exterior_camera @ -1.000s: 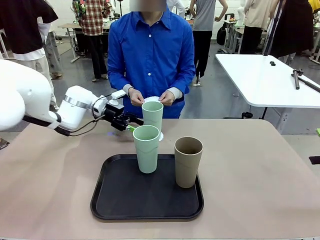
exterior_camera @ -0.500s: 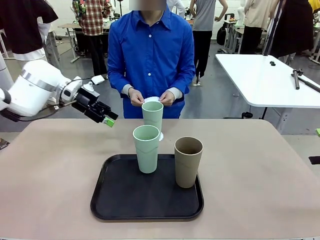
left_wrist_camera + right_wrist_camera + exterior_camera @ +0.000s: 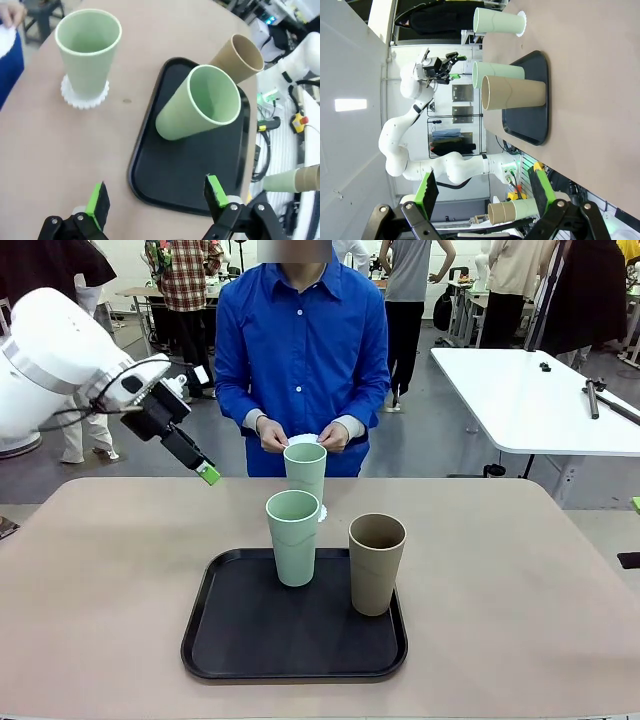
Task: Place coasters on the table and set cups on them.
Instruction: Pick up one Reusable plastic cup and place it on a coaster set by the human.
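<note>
One mint cup (image 3: 305,468) stands on a lacy coaster (image 3: 84,96) (tabletop (image 3: 110,570)), mint twin (image 3: 293,540) and brown cup (image 3: 376,565) nearby.

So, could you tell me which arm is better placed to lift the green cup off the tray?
Left, probably: the left fingers, open, point toward the green cup on the tray, nothing between. Seen from the right fingers, the brown cup stands partly before it.

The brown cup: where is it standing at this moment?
In the front view the brown cup stands upright on the black tray's right side, beside a mint green cup.
</note>
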Available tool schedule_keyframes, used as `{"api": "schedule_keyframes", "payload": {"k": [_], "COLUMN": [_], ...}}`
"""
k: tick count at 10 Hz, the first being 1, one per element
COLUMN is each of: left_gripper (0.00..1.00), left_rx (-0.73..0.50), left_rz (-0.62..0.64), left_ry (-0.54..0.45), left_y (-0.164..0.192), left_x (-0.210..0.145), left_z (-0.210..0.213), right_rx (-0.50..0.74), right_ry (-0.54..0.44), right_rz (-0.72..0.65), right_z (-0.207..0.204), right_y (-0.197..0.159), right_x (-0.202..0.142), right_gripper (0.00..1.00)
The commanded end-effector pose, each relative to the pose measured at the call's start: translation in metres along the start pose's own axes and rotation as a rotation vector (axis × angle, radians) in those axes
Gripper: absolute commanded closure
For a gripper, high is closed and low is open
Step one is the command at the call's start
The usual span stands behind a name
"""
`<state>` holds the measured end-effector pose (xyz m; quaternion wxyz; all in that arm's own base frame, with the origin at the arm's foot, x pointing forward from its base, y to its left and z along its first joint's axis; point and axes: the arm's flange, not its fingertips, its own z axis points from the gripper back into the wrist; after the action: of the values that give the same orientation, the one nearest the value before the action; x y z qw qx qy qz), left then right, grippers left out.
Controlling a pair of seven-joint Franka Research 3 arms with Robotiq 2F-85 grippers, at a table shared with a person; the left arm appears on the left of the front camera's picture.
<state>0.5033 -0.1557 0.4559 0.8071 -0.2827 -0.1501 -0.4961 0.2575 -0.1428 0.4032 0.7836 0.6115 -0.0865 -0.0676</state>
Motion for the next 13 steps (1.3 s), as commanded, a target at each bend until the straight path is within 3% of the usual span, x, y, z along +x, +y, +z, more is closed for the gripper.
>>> {"api": "schedule_keyframes", "payload": {"k": [1, 4, 7, 8, 13], "left_gripper": [0.0, 0.0, 0.0, 0.0, 0.0], "left_rx": [-0.013, 0.03, 0.107, 0.057, 0.057], "left_rz": [0.101, 0.274, 0.274, 0.29, 0.29], "left_ry": [0.108, 0.308, 0.294, 0.301, 0.301], "left_y": [-0.018, -0.023, -0.021, -0.025, -0.025], "left_x": [0.014, 0.024, 0.034, 0.019, 0.019], "left_z": [0.016, 0.028, 0.035, 0.032, 0.032], "right_rx": [0.014, 0.014, 0.014, 0.014, 0.014], "right_ry": [-0.008, -0.008, -0.008, -0.008, -0.008], "right_rz": [-0.001, -0.001, -0.001, -0.001, -0.001], "right_z": [0.0, 0.0, 0.0, 0.0, 0.0], "right_y": [0.002, 0.002, 0.002, 0.002, 0.002], "right_x": [0.002, 0.002, 0.002, 0.002, 0.002], "right_gripper": [0.0, 0.0, 0.0, 0.0, 0.0]}}
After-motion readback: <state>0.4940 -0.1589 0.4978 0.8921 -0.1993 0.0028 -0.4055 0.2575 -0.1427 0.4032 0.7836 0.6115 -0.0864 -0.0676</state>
